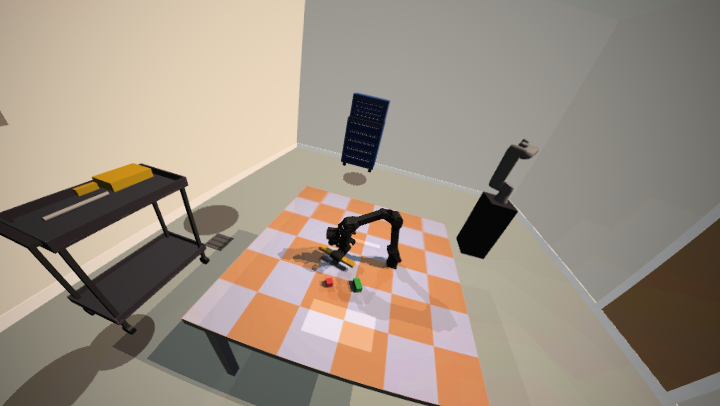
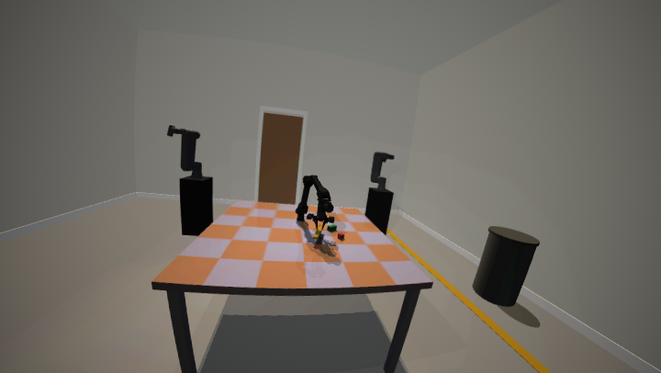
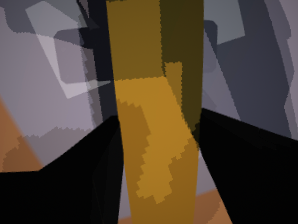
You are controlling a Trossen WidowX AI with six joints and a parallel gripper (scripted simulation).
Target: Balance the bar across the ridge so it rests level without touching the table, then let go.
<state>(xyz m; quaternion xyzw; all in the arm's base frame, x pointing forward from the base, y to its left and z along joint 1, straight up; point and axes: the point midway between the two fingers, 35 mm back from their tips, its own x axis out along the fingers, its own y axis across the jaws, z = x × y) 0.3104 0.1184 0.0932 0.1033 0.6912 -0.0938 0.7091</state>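
Note:
The yellow bar [image 1: 348, 262] [image 2: 317, 235] [image 3: 155, 107] is between the fingers of my gripper [image 1: 339, 255] [image 2: 319, 227] [image 3: 157, 121], which is shut on it. In the wrist view the bar runs lengthwise up the picture, with a black finger on each side. A long dark grey piece [image 1: 333, 261], which looks like the ridge, shows close beside and below the bar in the top view. The fingers and shadows hide where bar and ridge meet. I cannot tell whether they touch, or whether the bar is level or clear of the table.
A red block [image 1: 328, 282] [image 2: 341, 236] and a green block [image 1: 357, 284] [image 2: 331, 228] are on the checkered table [image 1: 410, 348] [image 2: 282, 273] near the bar, toward the front in the top view. A cart [image 1: 30, 221] stands on the floor away from the table.

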